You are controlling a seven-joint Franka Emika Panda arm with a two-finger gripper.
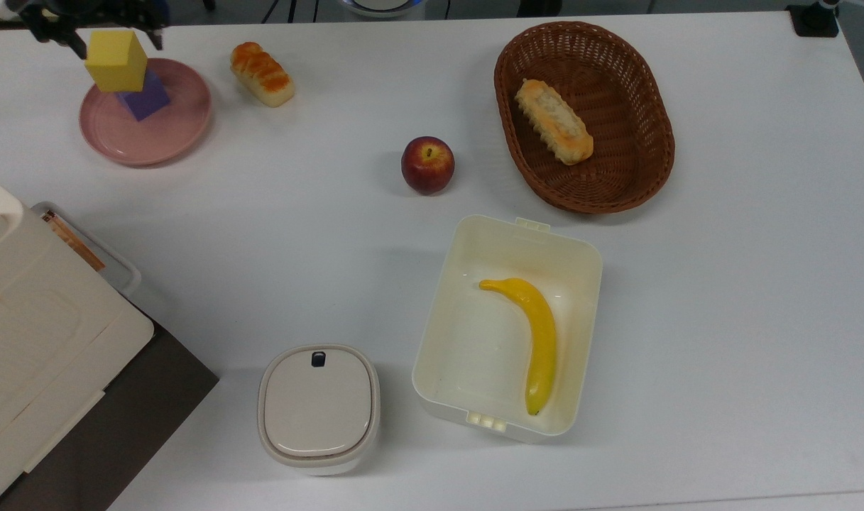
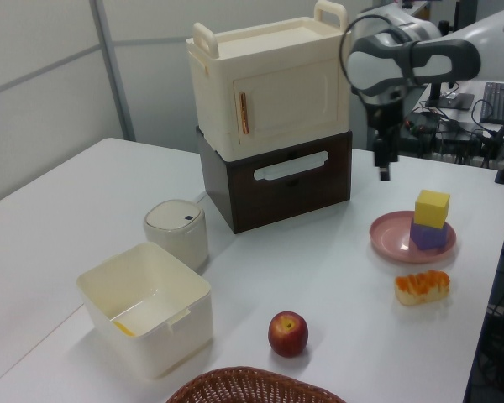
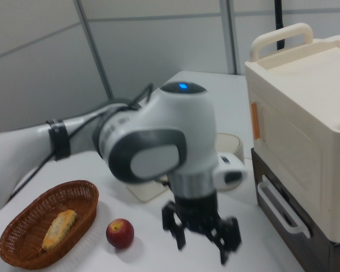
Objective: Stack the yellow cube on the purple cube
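Note:
The yellow cube (image 1: pixel 116 60) (image 2: pixel 432 207) rests on top of the purple cube (image 1: pixel 148 101) (image 2: pixel 427 236), and both stand on the pink plate (image 1: pixel 155 135) (image 2: pixel 392 235). Nothing is touching the stack. My gripper (image 1: pixel 105 25) (image 2: pixel 385 168) (image 3: pixel 201 243) is open and empty. It hangs well above the table, and in the left view it is up and to the left of the stack. In the right view its two fingers (image 3: pixel 178 233) are spread wide apart.
An orange bread loaf (image 1: pixel 262 74) lies beside the plate and an apple (image 1: pixel 427 165) sits mid-table. A wicker basket (image 1: pixel 637 184) holds another bread. A white box (image 1: pixel 446 312) holds a banana (image 1: pixel 534 333). A lidded white container (image 1: pixel 319 408) and stacked cabinets (image 2: pixel 273 126) stand nearby.

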